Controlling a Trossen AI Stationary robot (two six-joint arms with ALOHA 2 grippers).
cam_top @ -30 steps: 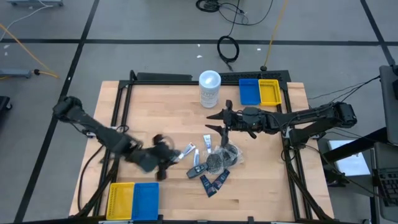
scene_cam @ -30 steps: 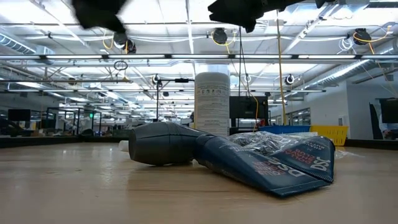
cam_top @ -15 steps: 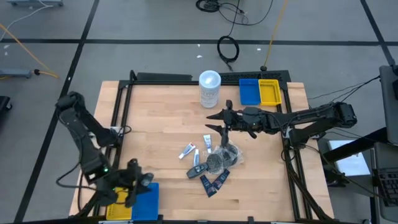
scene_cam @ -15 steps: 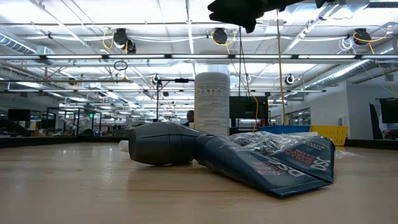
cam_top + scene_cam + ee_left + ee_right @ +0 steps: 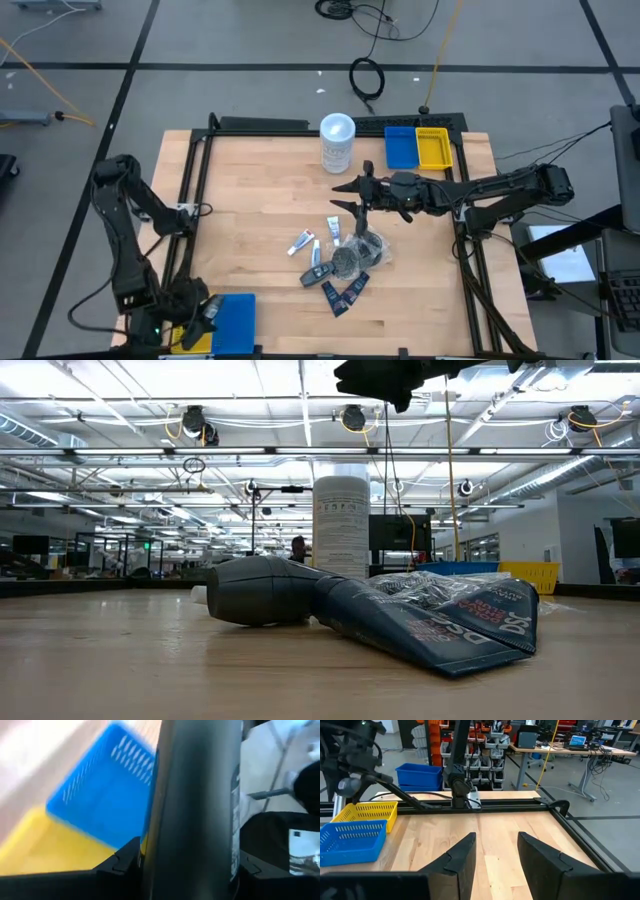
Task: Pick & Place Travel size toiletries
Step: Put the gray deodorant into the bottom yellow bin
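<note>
Now we see our left pincer has swung away from the toiletries at mid-bench to the near-corner bins, grip unreadable, while our right pincer hovers released just beyond them, nothing picked.

Pale matt wood table, glossy navy sachets, perhaps plastic perforated bins.

The left gripper, earlier near the table's middle, now sits over the near-left yellow bin.
</note>
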